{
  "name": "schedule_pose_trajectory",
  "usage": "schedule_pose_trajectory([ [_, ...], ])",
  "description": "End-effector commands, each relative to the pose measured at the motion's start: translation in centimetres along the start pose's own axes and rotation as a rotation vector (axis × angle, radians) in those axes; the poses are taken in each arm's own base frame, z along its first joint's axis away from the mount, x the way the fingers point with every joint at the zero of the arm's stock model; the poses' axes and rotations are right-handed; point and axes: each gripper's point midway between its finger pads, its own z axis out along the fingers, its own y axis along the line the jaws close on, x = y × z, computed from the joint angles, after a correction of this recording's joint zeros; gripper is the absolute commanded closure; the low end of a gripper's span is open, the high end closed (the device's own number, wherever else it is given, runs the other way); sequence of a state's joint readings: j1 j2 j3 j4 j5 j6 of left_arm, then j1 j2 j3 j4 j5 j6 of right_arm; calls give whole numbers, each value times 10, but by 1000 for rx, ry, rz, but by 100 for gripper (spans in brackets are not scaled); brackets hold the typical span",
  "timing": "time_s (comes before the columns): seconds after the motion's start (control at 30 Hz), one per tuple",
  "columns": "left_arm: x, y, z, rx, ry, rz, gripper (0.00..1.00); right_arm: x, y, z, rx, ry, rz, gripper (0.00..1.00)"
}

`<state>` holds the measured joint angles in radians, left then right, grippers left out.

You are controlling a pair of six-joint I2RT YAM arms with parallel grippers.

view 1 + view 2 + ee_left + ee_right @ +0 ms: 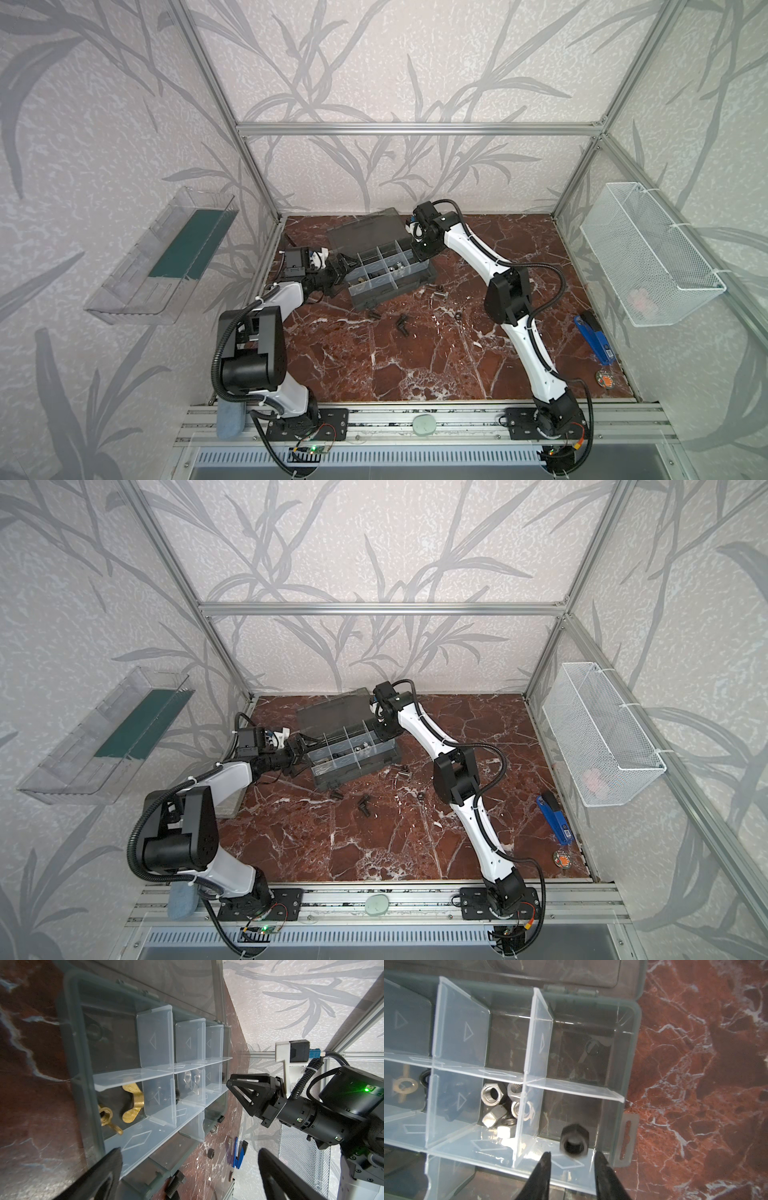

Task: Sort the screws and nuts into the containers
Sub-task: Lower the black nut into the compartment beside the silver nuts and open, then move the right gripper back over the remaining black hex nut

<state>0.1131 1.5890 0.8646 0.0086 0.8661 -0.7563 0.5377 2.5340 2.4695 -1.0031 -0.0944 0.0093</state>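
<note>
- Right wrist view: the right gripper (573, 1157) hangs over the end cell (571, 1109) of the organizer case (631, 1047), its two fingers parted and clasping nothing.
- A black nut (575, 1142) shows just past the fingertips, in line with the gap between them and clear of both. It is blurred, so I cannot tell whether it rests on the cell floor.
- Beside that gripper, across one clear divider, the neighbouring cell holds a heap of silver nuts (500, 1105).
- In the left wrist view, the left gripper (187, 1167) sits at the opposite end of the case from the right one. Its fingers are spread wide and hold nothing.
- Just ahead of its fingers, brass wing nuts (128, 1105) lie in the nearest cell.
- A black screw (174, 1184) lies on the table just outside the case wall, between the left fingers.
- In both top views, loose screws (402, 324) and a second black nut (458, 316) lie on the marble table (415, 365). They are outside the case and apart from both grippers, on the side towards the arm bases.
</note>
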Motion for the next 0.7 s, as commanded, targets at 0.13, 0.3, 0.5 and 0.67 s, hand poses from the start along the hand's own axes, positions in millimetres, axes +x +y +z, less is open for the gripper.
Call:
schedule_pose_trajectory([
  [0.13, -4, -10, -5, 15, -15, 22, 0, -9, 6, -27, 1, -24, -9, 57],
  [0.3, -4, -12, -6, 18, -15, 27, 0, 3, 4, -59, 36, -3, -23, 55],
  [0.5, -6, -13, -6, 17, -17, 27, 0, 47, 2, -87, 57, 28, 11, 50],
  [0.67, -6, -13, -6, 12, -13, 26, 0, 101, 2, -95, 53, 69, 87, 44],
])
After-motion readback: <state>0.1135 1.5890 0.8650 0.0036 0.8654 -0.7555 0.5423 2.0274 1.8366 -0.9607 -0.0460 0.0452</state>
